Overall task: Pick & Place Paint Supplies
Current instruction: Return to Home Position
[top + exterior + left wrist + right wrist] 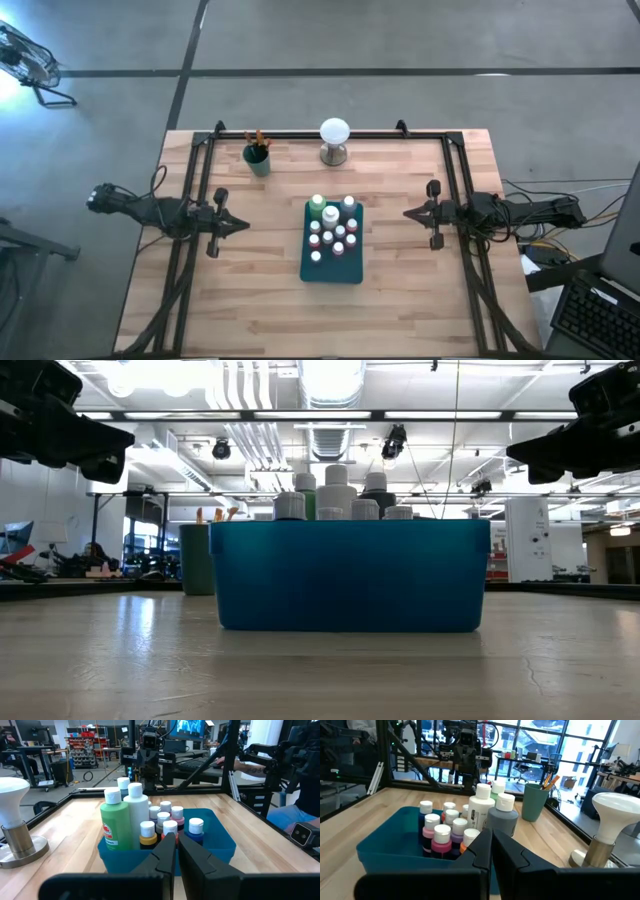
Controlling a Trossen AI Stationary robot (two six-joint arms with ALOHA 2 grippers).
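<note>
Blue bin (350, 575) half-hides the bottles (136, 817) in low view — wrist views don't.

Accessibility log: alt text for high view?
Blue bin holding white-capped paint bottles sits between the left gripper and right gripper, both shut and pointing at it. Behind: green brush cup, white bulb on metal base.

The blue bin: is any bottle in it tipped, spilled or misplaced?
Nothing stands out. The bottles stand upright and capped in the blue bin; no spill on the table. Left gripper and right gripper wait aside.
</note>
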